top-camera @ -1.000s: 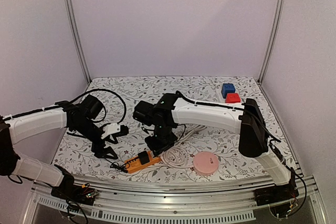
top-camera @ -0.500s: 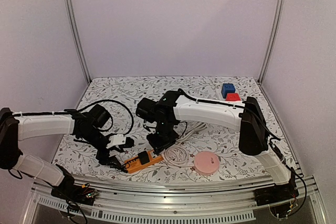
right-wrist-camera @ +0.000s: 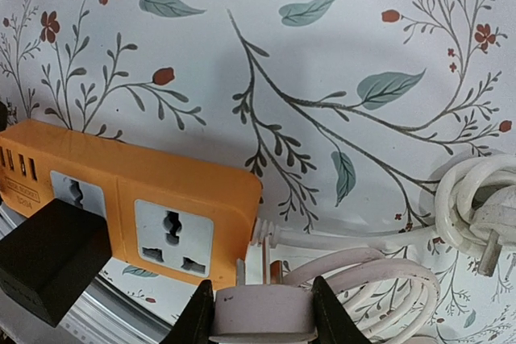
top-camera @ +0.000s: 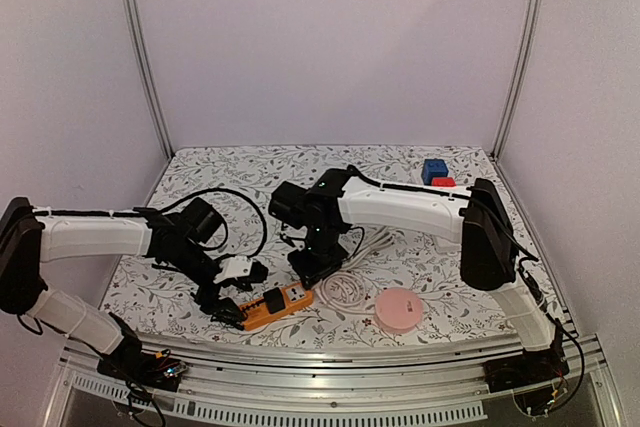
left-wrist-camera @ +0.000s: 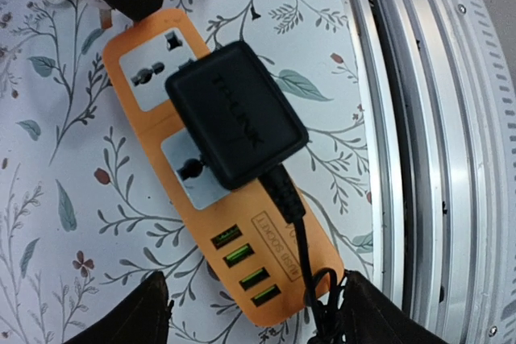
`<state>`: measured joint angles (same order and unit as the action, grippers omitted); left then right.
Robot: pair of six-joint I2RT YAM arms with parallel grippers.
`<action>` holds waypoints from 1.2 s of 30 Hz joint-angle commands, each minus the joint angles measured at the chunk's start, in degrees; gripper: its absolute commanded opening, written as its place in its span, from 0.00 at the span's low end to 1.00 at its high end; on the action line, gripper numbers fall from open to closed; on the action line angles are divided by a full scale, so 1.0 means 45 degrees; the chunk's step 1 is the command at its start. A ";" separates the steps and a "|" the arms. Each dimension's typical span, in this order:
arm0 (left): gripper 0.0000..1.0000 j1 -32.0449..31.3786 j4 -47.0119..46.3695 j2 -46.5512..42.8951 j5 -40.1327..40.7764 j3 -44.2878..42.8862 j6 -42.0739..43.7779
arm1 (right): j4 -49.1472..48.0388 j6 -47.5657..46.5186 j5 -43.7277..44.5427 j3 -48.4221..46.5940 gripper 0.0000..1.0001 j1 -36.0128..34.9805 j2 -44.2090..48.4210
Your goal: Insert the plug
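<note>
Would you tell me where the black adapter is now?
In the top view, the black adapter sits on the orange power strip near the front edge, right of the left gripper.

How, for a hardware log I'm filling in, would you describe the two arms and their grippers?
Both the left arm and the right arm have smooth white link shells joined by bulky black joint housings. A black cable loops beside the left wrist. The left gripper and the right gripper have matte black, tapered fingers. No markings are legible.
</note>
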<state>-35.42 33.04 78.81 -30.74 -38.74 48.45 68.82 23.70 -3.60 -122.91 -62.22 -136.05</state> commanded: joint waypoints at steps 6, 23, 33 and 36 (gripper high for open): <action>0.72 0.0430 -0.0411 -0.0669 0.0393 -0.0203 -0.0392 | 0.0466 0.0091 0.0250 0.0511 0.00 0.0192 -0.0050; 0.72 0.0838 0.0148 -0.0882 0.0142 0.0088 -0.0116 | 0.0778 0.0649 0.0708 -0.0450 0.00 -0.0580 0.0918; 0.73 0.1553 0.0682 -0.1400 0.0059 0.0374 0.0220 | -0.0283 0.1005 -0.0685 -0.0465 0.00 -0.0838 0.0517; 0.73 0.1534 0.0717 -0.1340 -0.0134 0.0421 0.0336 | -0.0446 0.1048 -0.0908 -0.0690 0.00 -0.0838 0.0263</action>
<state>-28.86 34.57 73.12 -29.65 -37.95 48.49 68.95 27.00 -5.34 -123.44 -65.78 -134.85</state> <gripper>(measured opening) 0.727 0.305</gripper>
